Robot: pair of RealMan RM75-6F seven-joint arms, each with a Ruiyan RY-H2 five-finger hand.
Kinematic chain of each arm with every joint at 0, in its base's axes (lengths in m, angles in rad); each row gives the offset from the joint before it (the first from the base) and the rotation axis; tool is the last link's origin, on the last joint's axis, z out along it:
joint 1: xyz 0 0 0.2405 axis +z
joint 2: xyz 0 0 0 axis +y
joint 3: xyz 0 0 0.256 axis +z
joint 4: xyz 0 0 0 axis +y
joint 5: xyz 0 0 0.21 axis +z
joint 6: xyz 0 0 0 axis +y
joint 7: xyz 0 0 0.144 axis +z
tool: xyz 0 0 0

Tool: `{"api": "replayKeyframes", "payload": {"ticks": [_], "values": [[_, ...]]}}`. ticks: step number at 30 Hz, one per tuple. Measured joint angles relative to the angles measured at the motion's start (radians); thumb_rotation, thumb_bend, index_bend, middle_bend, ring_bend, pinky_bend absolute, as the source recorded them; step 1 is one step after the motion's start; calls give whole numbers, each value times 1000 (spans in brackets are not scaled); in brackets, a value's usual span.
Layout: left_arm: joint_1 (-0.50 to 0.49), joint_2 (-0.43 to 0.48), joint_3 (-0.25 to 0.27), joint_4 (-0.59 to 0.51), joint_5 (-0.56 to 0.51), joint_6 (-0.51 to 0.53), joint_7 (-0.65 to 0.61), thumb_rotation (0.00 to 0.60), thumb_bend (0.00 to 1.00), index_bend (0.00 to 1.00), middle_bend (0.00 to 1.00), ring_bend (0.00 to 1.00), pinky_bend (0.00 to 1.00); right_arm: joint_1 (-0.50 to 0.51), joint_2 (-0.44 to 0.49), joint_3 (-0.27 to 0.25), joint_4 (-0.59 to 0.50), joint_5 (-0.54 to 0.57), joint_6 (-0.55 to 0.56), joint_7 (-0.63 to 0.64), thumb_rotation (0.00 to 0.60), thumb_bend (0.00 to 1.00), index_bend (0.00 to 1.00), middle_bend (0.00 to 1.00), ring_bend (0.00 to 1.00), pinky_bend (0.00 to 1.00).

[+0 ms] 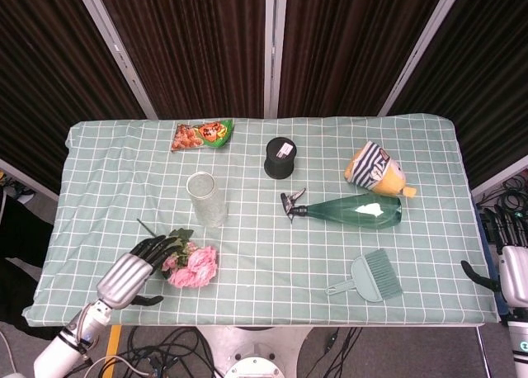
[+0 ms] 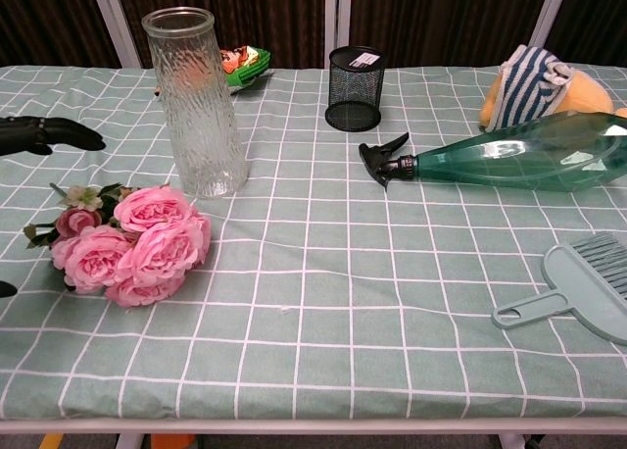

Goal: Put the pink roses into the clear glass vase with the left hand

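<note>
Pink roses (image 1: 191, 265) are laid flat just before the upright vase (image 1: 206, 198), stems leftward, presumably for a side grasp. The left hand (image 1: 132, 275) is held beside them, fingers spread, nothing gripped. The right hand (image 1: 513, 272): open and empty.

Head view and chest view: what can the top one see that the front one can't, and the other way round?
Only the head view shows the whole left robot hand, open beside the pink roses, the right robot hand off the table's right edge, and straight down into the clear glass vase.

Only the chest view shows the vase's ribbed side and the mesh of the black cup; of the left robot hand it shows just dark fingers.

Both show the roses lying flat, the upright vase, the green spray bottle, hand brush, plush toy and snack bag.
</note>
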Motion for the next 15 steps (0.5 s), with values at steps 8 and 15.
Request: {"api": "replayKeyframes", "payload": {"ticks": [8, 15], "values": [[-68, -24, -20, 11, -18, -74, 18, 600, 58, 90, 31, 18, 136, 5, -4, -1, 7, 13, -17, 4, 600, 128, 0, 0, 0, 0], [-141, -62, -34, 23, -38, -152, 1, 600, 58, 90, 31, 18, 136, 6, -8, 0, 20, 25, -26, 12, 600, 132, 6, 0, 0, 0]]}}
